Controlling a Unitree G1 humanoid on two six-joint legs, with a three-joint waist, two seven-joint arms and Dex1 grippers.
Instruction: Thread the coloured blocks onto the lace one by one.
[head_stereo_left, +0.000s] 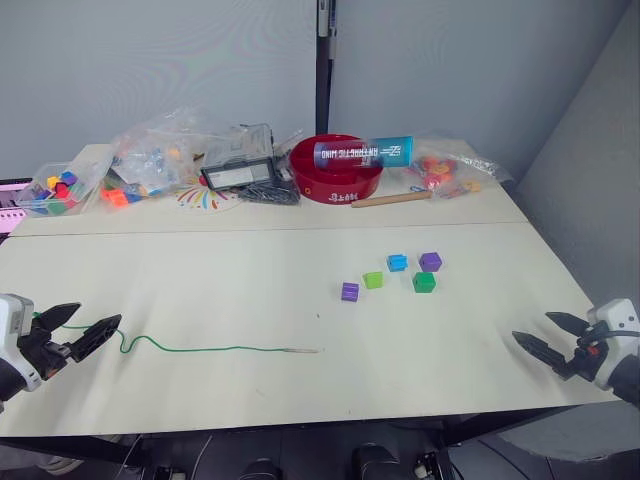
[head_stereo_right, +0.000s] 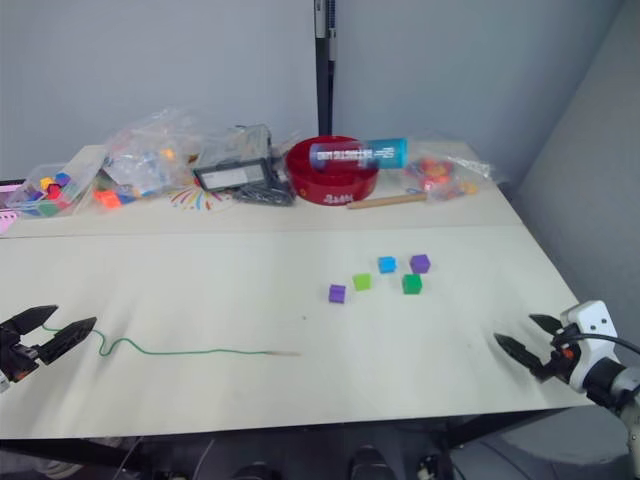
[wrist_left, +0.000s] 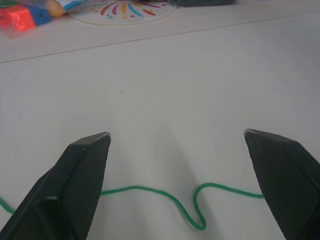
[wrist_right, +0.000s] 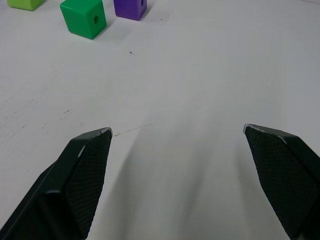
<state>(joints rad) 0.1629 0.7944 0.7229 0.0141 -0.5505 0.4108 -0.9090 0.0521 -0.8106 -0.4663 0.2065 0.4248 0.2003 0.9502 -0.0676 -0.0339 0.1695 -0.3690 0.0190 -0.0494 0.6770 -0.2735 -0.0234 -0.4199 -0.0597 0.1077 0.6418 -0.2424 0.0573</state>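
On the bench (head_stereo_left: 250, 300) the lace (head_stereo_left: 200, 348) lies across the near left part, its stiff tip toward the middle and its other end beside the left tool (head_stereo_left: 78, 332), whose fingers stand spread wide with the cord running between them. The five blocks (head_stereo_left: 392, 274) sit in a loose cluster right of centre, behind the lace's tip and well apart from it, with the right tool (head_stereo_left: 545, 336), fingers also parted, near the front right edge. Along the far edge stand bags of toy pieces (head_stereo_left: 150, 160) at the left and a bowl (head_stereo_left: 335, 170) with a can (head_stereo_left: 365, 152) lying across it toward the right.
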